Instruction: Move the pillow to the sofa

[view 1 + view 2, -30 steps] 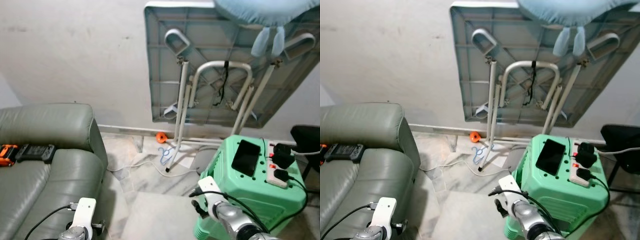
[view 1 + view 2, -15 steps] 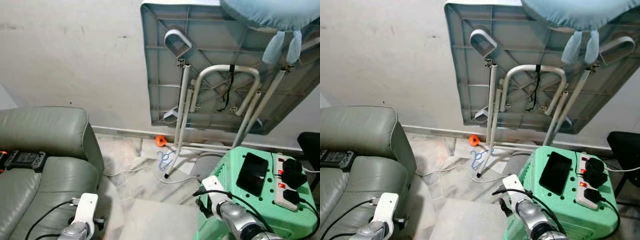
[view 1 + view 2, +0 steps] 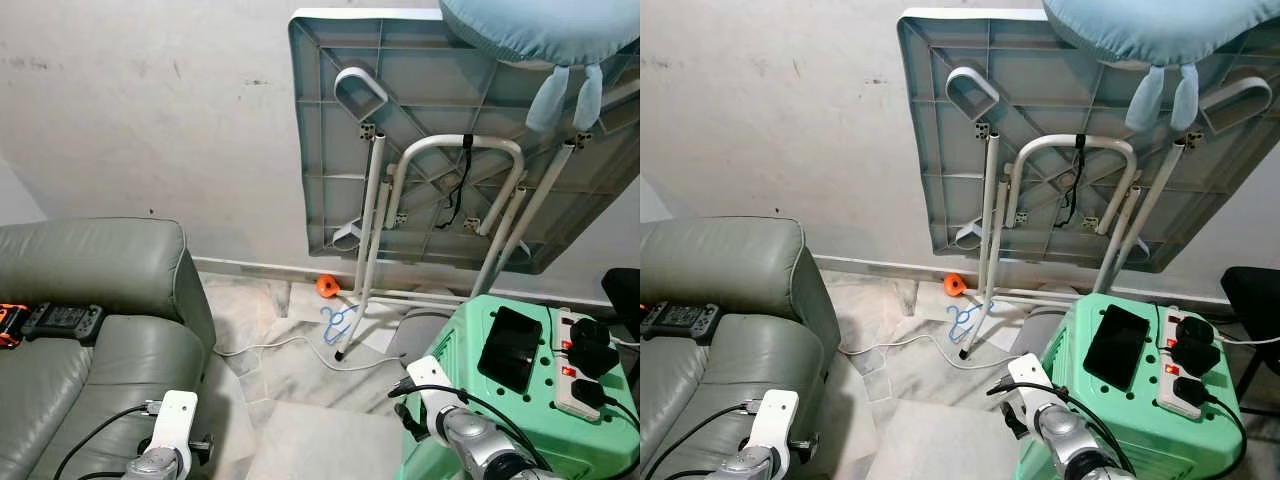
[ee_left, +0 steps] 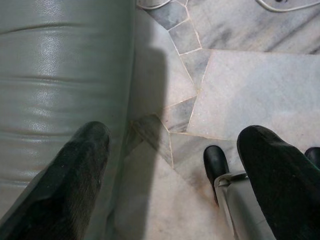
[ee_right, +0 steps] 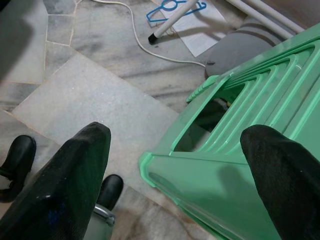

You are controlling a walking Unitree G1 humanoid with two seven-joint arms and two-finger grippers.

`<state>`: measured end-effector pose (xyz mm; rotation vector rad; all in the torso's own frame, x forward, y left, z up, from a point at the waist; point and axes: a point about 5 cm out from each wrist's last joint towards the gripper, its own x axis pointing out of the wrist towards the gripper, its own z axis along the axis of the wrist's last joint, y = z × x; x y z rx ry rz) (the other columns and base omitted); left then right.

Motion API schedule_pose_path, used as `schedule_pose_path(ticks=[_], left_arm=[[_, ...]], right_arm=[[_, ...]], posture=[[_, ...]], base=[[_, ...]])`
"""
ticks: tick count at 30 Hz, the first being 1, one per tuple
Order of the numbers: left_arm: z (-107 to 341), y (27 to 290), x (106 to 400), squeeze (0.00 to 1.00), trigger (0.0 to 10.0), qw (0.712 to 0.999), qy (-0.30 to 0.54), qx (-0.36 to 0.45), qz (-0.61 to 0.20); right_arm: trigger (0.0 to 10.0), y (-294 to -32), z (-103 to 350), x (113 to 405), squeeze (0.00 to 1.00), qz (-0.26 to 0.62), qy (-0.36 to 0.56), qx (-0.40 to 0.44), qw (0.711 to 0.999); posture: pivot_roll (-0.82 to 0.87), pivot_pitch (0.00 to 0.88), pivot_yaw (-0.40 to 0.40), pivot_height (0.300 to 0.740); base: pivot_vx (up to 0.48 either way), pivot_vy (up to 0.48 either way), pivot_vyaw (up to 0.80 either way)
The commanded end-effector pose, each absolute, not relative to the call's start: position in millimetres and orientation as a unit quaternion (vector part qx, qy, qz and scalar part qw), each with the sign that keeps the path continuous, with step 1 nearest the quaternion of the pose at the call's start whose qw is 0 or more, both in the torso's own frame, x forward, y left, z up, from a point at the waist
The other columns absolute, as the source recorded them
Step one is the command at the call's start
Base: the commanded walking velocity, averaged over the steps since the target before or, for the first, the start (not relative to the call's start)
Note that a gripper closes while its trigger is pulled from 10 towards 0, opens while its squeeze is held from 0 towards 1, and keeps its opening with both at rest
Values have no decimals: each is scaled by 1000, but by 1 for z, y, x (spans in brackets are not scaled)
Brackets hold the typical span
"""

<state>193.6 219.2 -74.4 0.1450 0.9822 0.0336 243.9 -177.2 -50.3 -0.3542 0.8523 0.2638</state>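
Observation:
A pale blue pillow [image 3: 540, 28] with two hanging ties rests on top of a folded table at the upper right. The grey-green leather sofa [image 3: 90, 300] stands at the left. My left arm [image 3: 168, 440] hangs low beside the sofa's front corner. In the left wrist view the left gripper [image 4: 175, 132] is open over the marble floor, with the sofa's side [image 4: 60, 75] next to one finger. My right arm [image 3: 450, 425] hangs by a green stool. The right gripper [image 5: 176, 131] is open above the stool's edge [image 5: 215, 170], holding nothing.
The folded grey table [image 3: 430, 150] leans legs-out against the wall. A green plastic stool [image 3: 500, 420] at the right carries a phone [image 3: 511, 347] and a power strip [image 3: 585, 375]. A white cable [image 3: 290, 345], a blue hanger [image 3: 337, 320] and an orange object [image 3: 326, 286] lie on the floor. A game controller [image 3: 60, 320] lies on the sofa.
The whole picture has shifted slightly, so the camera moved. Both arms still hang low but have shifted slightly sideways, and nothing else in the room has moved.

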Motion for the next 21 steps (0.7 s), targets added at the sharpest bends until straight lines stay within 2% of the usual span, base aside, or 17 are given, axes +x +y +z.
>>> schedule_pose_path(ticks=[1,11,21], left_arm=[[-74,225,192,0,10000,877,475,71,28],[-73,225,194,0,10000,880,471,59,30],[-55,217,229,0,10000,898,437,35,20]], right_arm=[[10000,-179,-50,244,0,122,411,-173,887],[10000,-187,-50,244,0,68,414,-139,897],[10000,-182,-44,253,0,54,404,-119,905]], posture=[[-53,0,33,740],[-30,0,32,740],[-10,0,41,740]], base=[[0,0,0],[0,0,0],[0,0,0]])
